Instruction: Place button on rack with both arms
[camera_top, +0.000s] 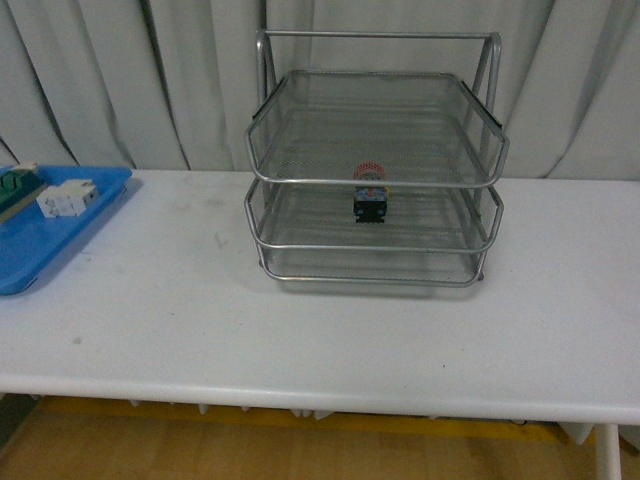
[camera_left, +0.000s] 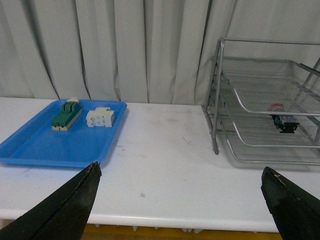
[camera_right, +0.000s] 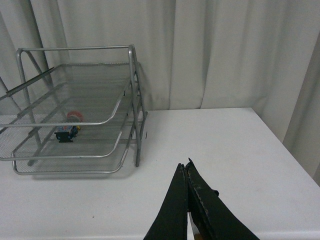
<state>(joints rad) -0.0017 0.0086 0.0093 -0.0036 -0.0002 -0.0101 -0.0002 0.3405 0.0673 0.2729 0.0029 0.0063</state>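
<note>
Front view: button inside rack

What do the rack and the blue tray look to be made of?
The rack: silver metal by its look, see-through wire mesh trays in a shiny tubular frame. The blue tray: probably plastic, one smooth even colour with a moulded raised rim.

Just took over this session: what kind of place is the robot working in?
Probably a lab or test bench, not a home: a plain white table against a grey curtain, with a wire rack and a blue tray of electrical parts.
</note>
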